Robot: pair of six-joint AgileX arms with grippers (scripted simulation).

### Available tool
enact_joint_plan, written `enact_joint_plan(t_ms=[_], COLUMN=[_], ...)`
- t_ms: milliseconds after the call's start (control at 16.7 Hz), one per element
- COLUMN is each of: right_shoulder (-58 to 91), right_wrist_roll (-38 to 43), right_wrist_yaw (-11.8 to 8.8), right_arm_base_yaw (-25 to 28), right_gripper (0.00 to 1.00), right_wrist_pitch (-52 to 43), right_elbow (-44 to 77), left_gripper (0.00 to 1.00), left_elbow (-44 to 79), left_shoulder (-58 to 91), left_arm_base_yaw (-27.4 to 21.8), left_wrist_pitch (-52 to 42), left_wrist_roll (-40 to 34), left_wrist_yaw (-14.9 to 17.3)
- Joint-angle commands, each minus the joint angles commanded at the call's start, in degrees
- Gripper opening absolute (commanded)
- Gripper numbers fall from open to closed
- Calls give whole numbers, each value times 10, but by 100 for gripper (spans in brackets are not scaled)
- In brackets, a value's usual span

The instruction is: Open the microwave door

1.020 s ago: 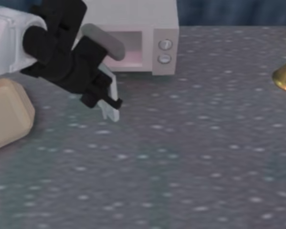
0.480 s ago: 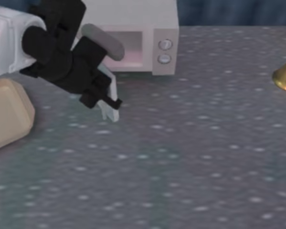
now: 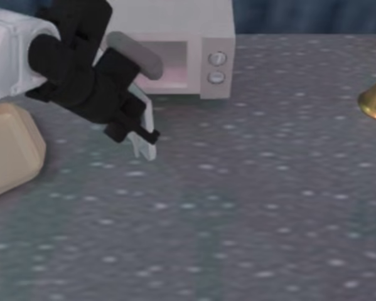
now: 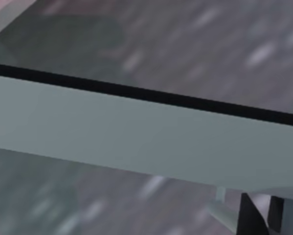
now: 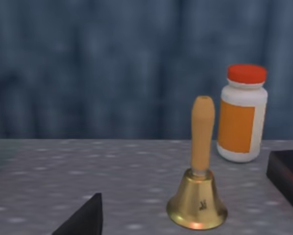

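The microwave (image 3: 175,19) stands at the back of the table, left of centre, with two silver knobs (image 3: 217,58) on its right panel. Its pale pink cavity (image 3: 172,63) is exposed. My left arm reaches in front of it, and the left gripper (image 3: 145,135) hangs low over the table just before the cavity's left side. In the left wrist view a flat pale grey panel with a dark edge, the microwave door (image 4: 136,132), crosses the whole picture close to the camera. In the top view the arm hides most of the door. The right gripper (image 5: 87,218) shows only as a dark tip.
A beige block (image 3: 9,147) lies at the table's left edge beside my left arm. A brass bell (image 3: 375,100) with a wooden handle stands at the right edge, also in the right wrist view (image 5: 197,200). A white orange-labelled bottle (image 5: 241,115) and a dark box (image 5: 288,176) stand beyond it.
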Motion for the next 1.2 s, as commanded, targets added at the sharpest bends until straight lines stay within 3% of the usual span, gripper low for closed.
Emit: enact_joint_plan(t_ms=[600, 1200], right_shoulder=[0, 0], right_wrist_roll=[0, 0], right_wrist_yaw=[0, 0], right_arm_base_yaw=[0, 0], right_gripper=[100, 100], right_wrist_pitch=[0, 0], right_elbow=[0, 0], left_gripper=[0, 0], left_elbow=[-2, -18], left_shoulder=[1, -19], left_arm_base_yaw=[-1, 44], left_wrist_pitch=[-1, -26], left_wrist_roll=[1, 109], left_wrist_yaw=[4, 55])
